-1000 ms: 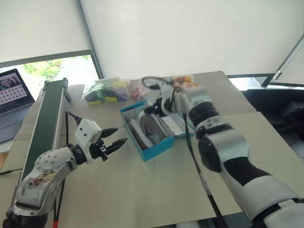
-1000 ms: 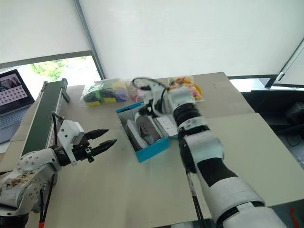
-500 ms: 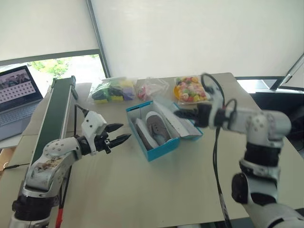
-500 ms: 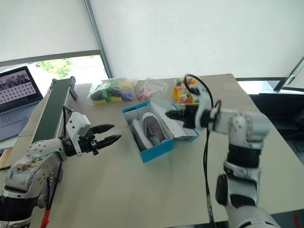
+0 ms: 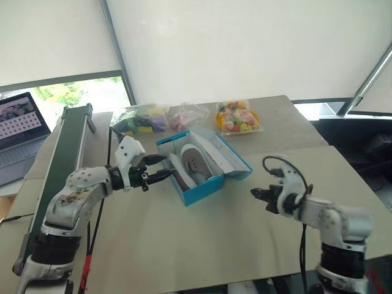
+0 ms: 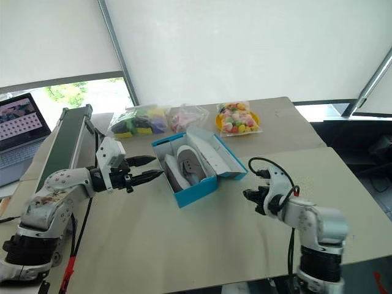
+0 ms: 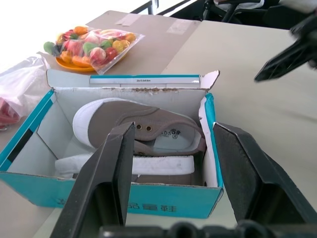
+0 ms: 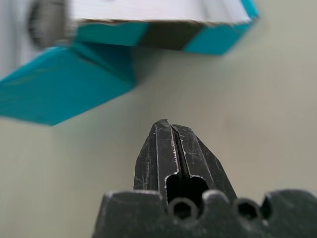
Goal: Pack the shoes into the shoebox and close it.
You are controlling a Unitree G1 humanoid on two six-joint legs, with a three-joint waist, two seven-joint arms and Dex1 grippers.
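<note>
Nearest the camera, the right end effector (image 6: 252, 197) is seen low over the bare counter (image 6: 184, 245), its two black fingers pressed together with nothing between them. In the right wrist view the closed fingertips (image 8: 168, 130) point at the counter surface, with the turquoise shoebox (image 8: 59, 89) just beyond them and not touched.

Farther off, the left end effector (image 6: 149, 170) is held roughly level, its fingers parted about halfway and nothing gripped. Its tips are aimed at the near long wall of the shoebox (image 6: 197, 189), close to it; whether contact is made cannot be told. In the left wrist view the box opening is framed between the two spread fingers (image 7: 111, 173).

Directly ahead of the left end effector, the shoebox stands open on the counter, its hinged lid (image 5: 228, 156) folded outward on the side toward the right end effector. The shoes (image 7: 133, 130) are seen inside it, one lying on its side with the pale sole showing below the grey-brown upper.

Beyond the box, well apart from both end effectors, clear bags of colourful items (image 6: 236, 117) lie along the far edge of the counter. A green conveyor (image 6: 64, 144) and a laptop (image 6: 18, 125) are seen outboard of the left end effector.
</note>
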